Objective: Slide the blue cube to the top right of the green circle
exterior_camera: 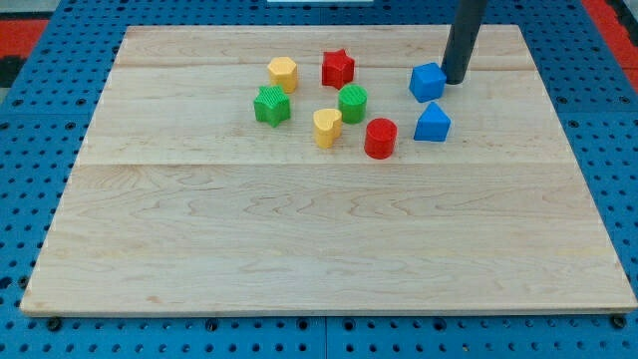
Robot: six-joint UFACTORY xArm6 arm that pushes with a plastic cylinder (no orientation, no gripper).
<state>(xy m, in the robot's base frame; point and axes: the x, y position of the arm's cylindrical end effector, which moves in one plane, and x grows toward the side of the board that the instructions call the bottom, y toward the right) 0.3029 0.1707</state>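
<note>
The blue cube (427,82) sits in the upper right of the frame, already up and to the right of the green circle (353,103) but with a clear gap between them, so I judge the task nearly done, with perhaps a short nudge leftward left. The cube has no long axis; it sits turned slightly, one corner toward the view's bottom. My tip (454,80) rests just beside its right face, seemingly touching. There are no jaws on this rod. A red star (338,68) lies upper left of the circle on the table (299,249).
</note>
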